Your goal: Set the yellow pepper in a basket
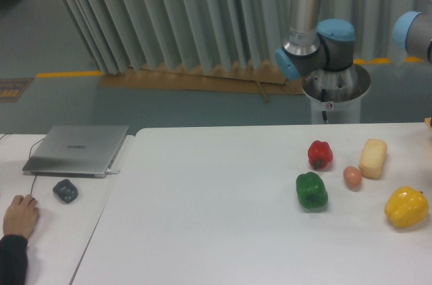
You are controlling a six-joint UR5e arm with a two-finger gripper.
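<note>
One yellow pepper (406, 207) on table's (216, 217) right edge | fingers apparently out of frame, state unknowable

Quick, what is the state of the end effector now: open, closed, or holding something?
End effector: not in view, so its state cannot be told. The yellow pepper lies on the table, not held.

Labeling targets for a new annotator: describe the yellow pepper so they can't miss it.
On the white table, look to the far right edge, in front of the arm's base. The yellow pepper sits nearest the camera there: glossy, lobed, bright yellow, unlike the pale oblong block behind it.
</note>
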